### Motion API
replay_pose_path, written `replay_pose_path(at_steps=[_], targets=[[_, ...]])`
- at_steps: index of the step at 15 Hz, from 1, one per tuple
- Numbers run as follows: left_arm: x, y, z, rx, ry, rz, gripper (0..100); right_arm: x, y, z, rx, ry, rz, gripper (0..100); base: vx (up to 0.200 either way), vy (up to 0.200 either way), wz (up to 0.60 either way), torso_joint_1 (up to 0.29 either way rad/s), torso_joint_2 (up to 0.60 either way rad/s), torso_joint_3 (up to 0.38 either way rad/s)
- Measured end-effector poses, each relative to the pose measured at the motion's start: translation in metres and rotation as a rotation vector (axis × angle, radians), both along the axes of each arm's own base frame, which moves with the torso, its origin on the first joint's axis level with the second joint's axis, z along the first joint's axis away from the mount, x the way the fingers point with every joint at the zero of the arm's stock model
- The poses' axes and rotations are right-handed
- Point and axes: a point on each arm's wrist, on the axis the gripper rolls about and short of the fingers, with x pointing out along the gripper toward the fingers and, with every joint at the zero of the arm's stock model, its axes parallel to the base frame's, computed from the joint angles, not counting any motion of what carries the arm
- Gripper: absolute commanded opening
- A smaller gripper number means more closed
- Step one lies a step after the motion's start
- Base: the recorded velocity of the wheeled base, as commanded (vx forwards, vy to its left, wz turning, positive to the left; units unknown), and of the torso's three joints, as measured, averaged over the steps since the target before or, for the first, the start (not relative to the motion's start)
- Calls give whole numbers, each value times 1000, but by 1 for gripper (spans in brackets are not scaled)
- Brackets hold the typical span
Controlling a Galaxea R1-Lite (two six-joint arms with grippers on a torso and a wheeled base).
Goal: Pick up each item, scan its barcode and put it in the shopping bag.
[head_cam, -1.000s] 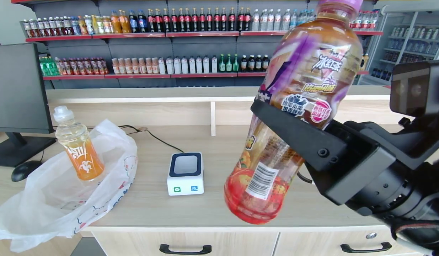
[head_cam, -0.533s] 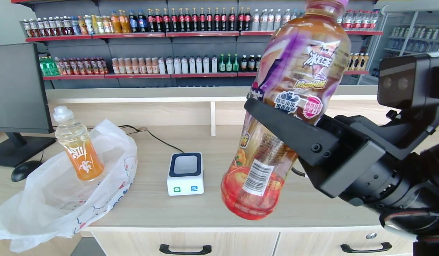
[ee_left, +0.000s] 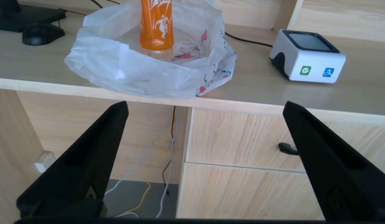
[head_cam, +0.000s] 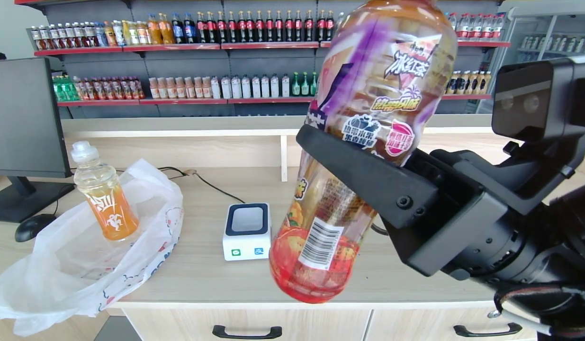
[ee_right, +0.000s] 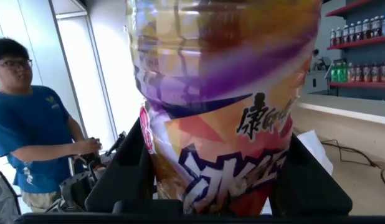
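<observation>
head view puts the scan step in hand: right fingers point(head_cam: 368, 182) clamp the tea bottle point(head_cam: 377, 94) tilted above the desk point(head_cam: 202, 279), just right of the scanner point(head_cam: 247, 231), whose window its near-facing barcode point(head_cam: 320, 244) must next meet; left fingers point(ee_left: 86, 162) stand apart.

Right gripper point(head_cam: 342, 142): matte black; broad flat fingers point(head_cam: 368, 175), two screw heads point(head_cam: 403, 202), boxy wrist camera housing point(head_cam: 534, 102) with twin lenses, grey cable point(head_cam: 529, 319) at wrist. Left gripper point(ee_left: 205, 112): black, tapered fingers point(ee_left: 80, 165)
</observation>
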Motion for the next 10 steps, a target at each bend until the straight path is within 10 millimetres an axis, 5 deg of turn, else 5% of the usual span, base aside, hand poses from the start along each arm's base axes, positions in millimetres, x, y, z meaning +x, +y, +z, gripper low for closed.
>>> replay_pose_path(at_steps=[6,10], targets=[[0,0,0,0,0,0,100,8,1,-5,-12,11,-26,0,0,0,0,0,0,0],[0,0,0,0,0,0,100,38,-34,-21,-85,-10,-231,0,0,0,0,0,0,0]])
